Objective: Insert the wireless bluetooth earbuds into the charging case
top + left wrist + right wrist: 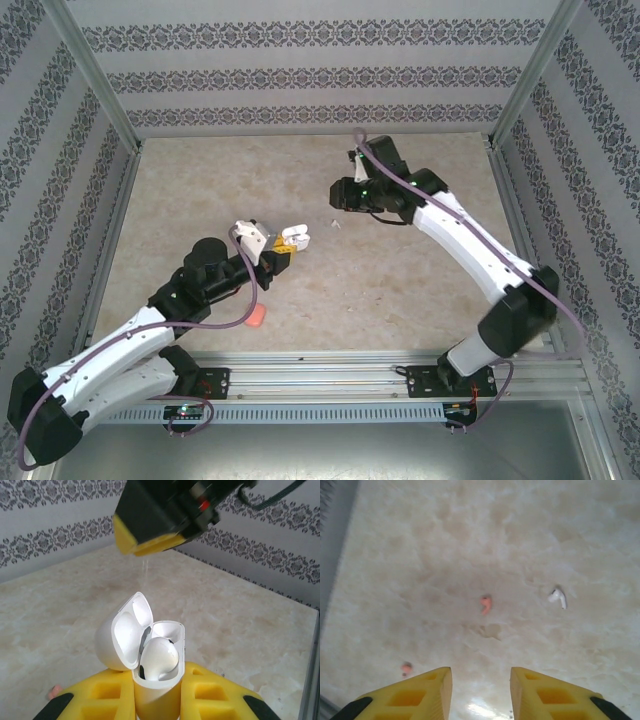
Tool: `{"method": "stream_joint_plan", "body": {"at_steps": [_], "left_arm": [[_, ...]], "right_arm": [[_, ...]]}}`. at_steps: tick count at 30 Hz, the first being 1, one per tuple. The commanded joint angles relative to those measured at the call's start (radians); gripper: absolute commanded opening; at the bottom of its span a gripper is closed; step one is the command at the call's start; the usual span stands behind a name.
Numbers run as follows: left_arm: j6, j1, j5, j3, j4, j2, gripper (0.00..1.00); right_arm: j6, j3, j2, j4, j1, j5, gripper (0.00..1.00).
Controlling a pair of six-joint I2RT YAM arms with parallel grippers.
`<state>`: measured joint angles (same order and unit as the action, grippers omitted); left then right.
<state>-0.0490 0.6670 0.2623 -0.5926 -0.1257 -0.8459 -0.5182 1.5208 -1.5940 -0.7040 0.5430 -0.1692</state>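
- Nearest the arm bases, a salmon-red case (256, 317) lies on the bench (400, 300) beside the left arm, with no tool on it. It is too small to tell whether its lid is up.
- The left tool (157, 706) is clamped on the body of the white charging case (159, 687). It holds the case upright with the mouth up, seemingly clear of the bench, probably to present it to the other arm.
- The case's lid (122, 635) is hinged back to one side. One seated white earbud (159, 656) fills a well, and the other well is empty.
- Farther out, the right tool (481, 685) hangs over the bench, its fingers parted and empty.
- Beyond its fingers lie a salmon earbud (485, 604), a loose white earbud (558, 597) well apart from it, and a second salmon bit (406, 668).
- The loose white earbud looks like the match for the held case.
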Motion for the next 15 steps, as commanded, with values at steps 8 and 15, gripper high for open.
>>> {"method": "stream_joint_plan", "body": {"at_steps": [8,15], "left_arm": [[0.049,-0.029,0.029,0.007,-0.021,-0.045,0.0],[0.066,-0.044,0.028,0.013,-0.05,-0.087,0.0]], "right_arm": [[0.169,0.293,-0.448,-0.151,-0.064,-0.021,0.43],[0.238,0.507,-0.693,-0.25,-0.067,0.04,0.43]]}}
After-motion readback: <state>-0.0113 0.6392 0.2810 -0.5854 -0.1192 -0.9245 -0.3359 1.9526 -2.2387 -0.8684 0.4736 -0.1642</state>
